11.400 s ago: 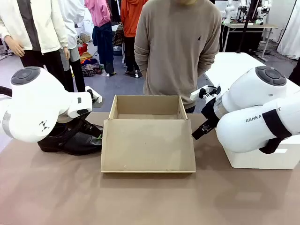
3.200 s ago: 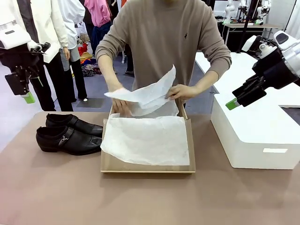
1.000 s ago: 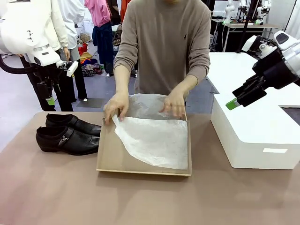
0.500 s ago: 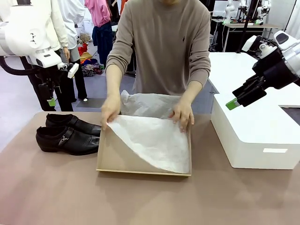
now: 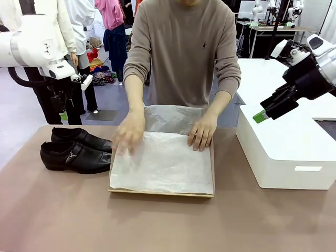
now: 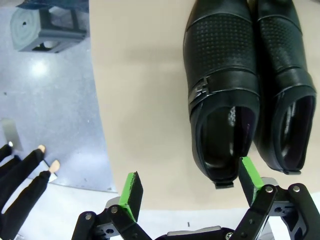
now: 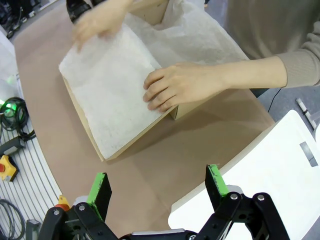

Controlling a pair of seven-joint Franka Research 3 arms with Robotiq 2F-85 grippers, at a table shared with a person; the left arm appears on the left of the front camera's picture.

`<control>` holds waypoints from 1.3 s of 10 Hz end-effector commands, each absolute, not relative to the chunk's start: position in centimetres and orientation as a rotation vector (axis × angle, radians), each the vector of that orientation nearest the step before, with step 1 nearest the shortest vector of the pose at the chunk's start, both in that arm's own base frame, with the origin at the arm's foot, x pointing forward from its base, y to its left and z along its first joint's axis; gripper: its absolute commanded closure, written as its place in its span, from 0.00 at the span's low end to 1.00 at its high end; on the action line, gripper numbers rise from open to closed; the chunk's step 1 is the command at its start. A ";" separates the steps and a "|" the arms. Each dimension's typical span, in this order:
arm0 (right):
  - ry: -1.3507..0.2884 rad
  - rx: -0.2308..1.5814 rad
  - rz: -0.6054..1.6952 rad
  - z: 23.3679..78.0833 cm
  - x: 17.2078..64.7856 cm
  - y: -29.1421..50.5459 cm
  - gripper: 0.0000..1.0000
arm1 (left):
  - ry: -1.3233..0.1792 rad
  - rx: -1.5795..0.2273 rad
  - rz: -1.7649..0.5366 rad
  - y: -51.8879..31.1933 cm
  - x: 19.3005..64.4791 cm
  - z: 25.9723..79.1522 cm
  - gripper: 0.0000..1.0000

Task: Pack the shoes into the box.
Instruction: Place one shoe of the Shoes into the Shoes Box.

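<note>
Two glossy black shoes (image 5: 73, 151) lie side by side on the brown table at the left, toes toward the box; from the left wrist I look straight down on the shoes (image 6: 250, 90). The flat brown box (image 5: 212, 173) sits mid-table with white tissue paper (image 5: 165, 163) spread over it. A person's two hands (image 5: 202, 132) press the paper flat. My left gripper (image 5: 62, 109) hangs open, high above the shoes' heel end, empty (image 6: 190, 182). My right gripper (image 5: 265, 113) is open and empty, raised over the white block, its fingers (image 7: 100, 192) framing the box (image 7: 145, 132).
A large white block (image 5: 286, 152) stands on the table's right side, close to the box. The person stands at the far edge behind the box. The front half of the table is bare. Floor lies beyond the table's left edge (image 6: 95, 100).
The person has laid the tissue sheet down flat across the box and both hands now rest on it. My left arm has shifted slightly right and lower above the shoes. The right arm is still.
</note>
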State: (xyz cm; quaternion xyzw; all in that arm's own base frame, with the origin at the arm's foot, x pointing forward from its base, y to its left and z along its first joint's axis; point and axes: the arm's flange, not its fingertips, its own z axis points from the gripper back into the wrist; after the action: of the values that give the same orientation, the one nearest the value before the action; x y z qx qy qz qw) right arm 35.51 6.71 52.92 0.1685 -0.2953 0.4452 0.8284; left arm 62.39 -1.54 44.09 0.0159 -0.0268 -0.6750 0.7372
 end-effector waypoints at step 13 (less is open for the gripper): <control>-0.635 0.370 0.947 52.9 35.7 6.7 0.00 | -0.048 -0.013 -1.474 -0.5 66.8 38.1 0.00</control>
State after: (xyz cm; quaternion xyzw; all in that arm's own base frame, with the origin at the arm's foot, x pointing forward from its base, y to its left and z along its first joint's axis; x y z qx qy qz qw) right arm 35.51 6.71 52.92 0.1685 -0.2952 0.4452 0.8284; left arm 66.10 -0.72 38.03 0.0016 -0.0237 -0.6705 0.7415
